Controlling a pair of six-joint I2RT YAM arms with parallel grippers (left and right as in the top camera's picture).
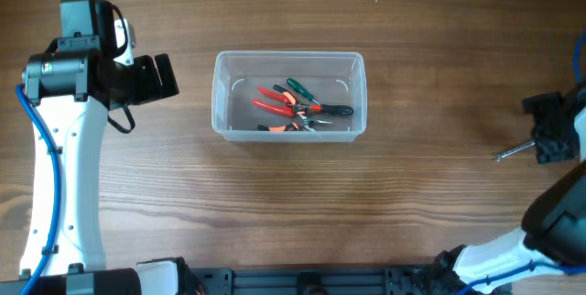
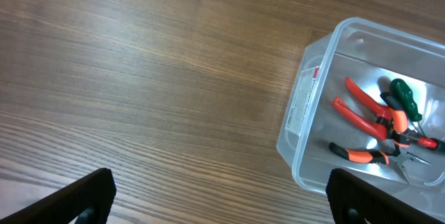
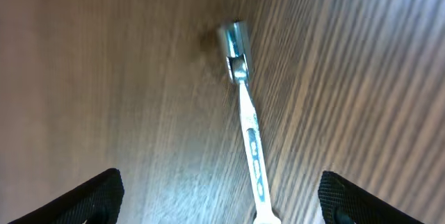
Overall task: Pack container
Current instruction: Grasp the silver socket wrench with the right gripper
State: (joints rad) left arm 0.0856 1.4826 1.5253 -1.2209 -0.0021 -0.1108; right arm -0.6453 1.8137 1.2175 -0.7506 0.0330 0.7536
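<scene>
The clear plastic container [image 1: 288, 93] stands mid-table and holds several hand tools: red-handled pliers [image 1: 275, 101], a green-handled tool [image 1: 300, 90] and orange-black pliers [image 1: 284, 126]. It also shows in the left wrist view [image 2: 306, 113]. My left gripper [image 1: 163, 77] is open and empty, left of the container, its fingers wide apart [image 2: 222, 200]. A silver socket wrench [image 3: 247, 116] lies on the wood at the far right [image 1: 515, 151]. My right gripper [image 3: 222, 200] is open above it, the wrench handle between the fingers, not gripped.
Bare wooden tabletop [image 1: 412, 213] surrounds the container. The right arm's white link [image 1: 513, 249] lies along the front right edge. The left arm's white link [image 1: 69, 185] runs down the left side.
</scene>
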